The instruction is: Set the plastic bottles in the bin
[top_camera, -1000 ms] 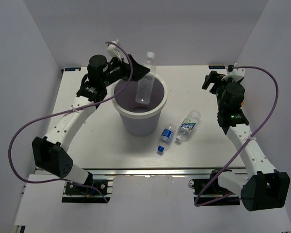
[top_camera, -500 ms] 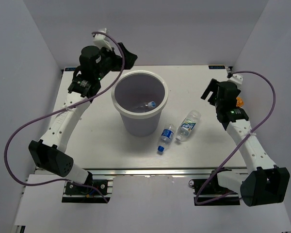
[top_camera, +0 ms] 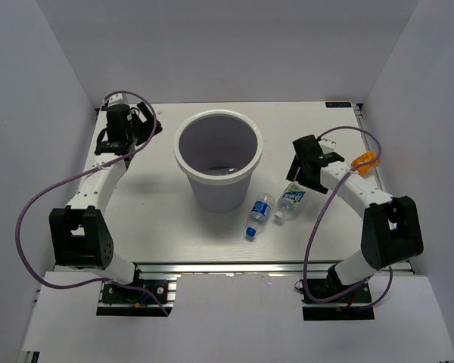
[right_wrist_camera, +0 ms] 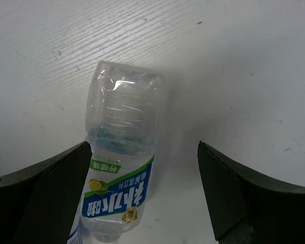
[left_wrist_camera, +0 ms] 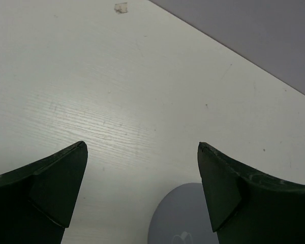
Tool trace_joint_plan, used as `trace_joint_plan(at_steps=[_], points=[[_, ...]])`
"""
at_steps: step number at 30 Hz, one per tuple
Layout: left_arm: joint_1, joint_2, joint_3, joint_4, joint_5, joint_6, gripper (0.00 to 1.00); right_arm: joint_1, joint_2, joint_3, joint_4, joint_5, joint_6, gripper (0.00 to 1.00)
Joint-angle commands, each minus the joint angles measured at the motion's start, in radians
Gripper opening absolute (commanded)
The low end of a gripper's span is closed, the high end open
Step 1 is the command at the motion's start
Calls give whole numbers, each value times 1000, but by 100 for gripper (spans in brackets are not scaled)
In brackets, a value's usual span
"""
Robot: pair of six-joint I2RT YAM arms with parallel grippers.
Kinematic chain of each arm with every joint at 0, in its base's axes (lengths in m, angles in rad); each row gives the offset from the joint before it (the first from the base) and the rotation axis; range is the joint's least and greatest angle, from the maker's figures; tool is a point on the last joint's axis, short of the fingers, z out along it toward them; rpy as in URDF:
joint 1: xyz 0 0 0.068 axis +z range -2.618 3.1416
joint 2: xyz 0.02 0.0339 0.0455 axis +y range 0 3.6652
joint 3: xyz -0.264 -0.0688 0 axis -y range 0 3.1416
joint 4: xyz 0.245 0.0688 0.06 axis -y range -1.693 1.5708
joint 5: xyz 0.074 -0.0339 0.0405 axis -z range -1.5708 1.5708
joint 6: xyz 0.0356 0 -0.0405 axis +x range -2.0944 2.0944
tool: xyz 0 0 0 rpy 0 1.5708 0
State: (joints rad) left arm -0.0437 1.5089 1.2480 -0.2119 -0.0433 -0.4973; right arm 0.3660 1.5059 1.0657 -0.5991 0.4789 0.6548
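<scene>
Large round plastic bin [top_camera: 216, 195]: white outside, greyish inside.
Small clear plastic bottle [top_camera: 260, 212]: blue label, blue cap.
Second clear plastic bottle [right_wrist_camera: 121, 152]: green-and-white label, blue lettering, yellow fruit mark.
Small orange plastic bottle [top_camera: 363, 159]: label not discernible.
Worktop [top_camera: 155, 219]: white, faint wood-grain streaks.

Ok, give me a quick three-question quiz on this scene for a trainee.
1. True or false: the right claw is shut on the green-labelled bottle.
2. Where does the blue-labelled bottle lie relative to the bin? A inside it, B on the table beside it, C upright on its rim.
3. Fill in: the left claw is ___ and holds nothing.
Key: 1 false, the right claw hovers open above the green-labelled bottle; 2 B; 3 open.
</scene>
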Motion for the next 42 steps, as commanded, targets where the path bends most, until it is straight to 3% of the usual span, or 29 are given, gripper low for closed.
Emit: trace_joint_plan(at_steps=[1, 8, 12, 13, 16, 18, 20, 22, 27, 32, 36, 39, 40, 42], points=[[25, -38, -27, 54, -30, -21, 98, -2, 29, 1, 62, -41, 40, 89], [34, -7, -64, 48, -27, -18, 98, -2, 155, -26, 142, -169, 52, 89], [38, -10, -71, 33, -40, -24, 98, -4, 159, 0, 144, -134, 51, 69], [38, -13, -76, 32, -36, -26, 98, -2, 134, 13, 144, -111, 39, 55], [38, -36, -114, 54, -23, -26, 98, -6, 79, 94, 137, 22, -62, 41], [39, -50, -131, 62, -33, -26, 98, -12, 47, 151, 153, 111, -121, 37], [39, -70, -150, 60, -64, -29, 98, -18, -1, 247, 191, 96, -259, 36], [39, -79, -166, 48, -84, -35, 98, -15, -38, 327, 244, 41, -405, 36], [39, -127, -203, 51, -95, -50, 98, 66, -116, 473, 498, -285, -700, 38], [39, -159, -236, 82, -86, -72, 98, 198, -55, 582, 544, -577, -785, 47], [39, -167, -240, 78, -76, -76, 98, 316, 23, 631, 509, -571, -817, 55], [39, -171, -240, 69, -82, -78, 98, 350, 59, 645, 478, -583, -801, 71], [39, -174, -239, 68, -86, -76, 98, 356, 63, 645, 470, -582, -793, 84], [39, -179, -240, 68, -93, -78, 98, 366, 63, 652, 457, -582, -788, 89]])
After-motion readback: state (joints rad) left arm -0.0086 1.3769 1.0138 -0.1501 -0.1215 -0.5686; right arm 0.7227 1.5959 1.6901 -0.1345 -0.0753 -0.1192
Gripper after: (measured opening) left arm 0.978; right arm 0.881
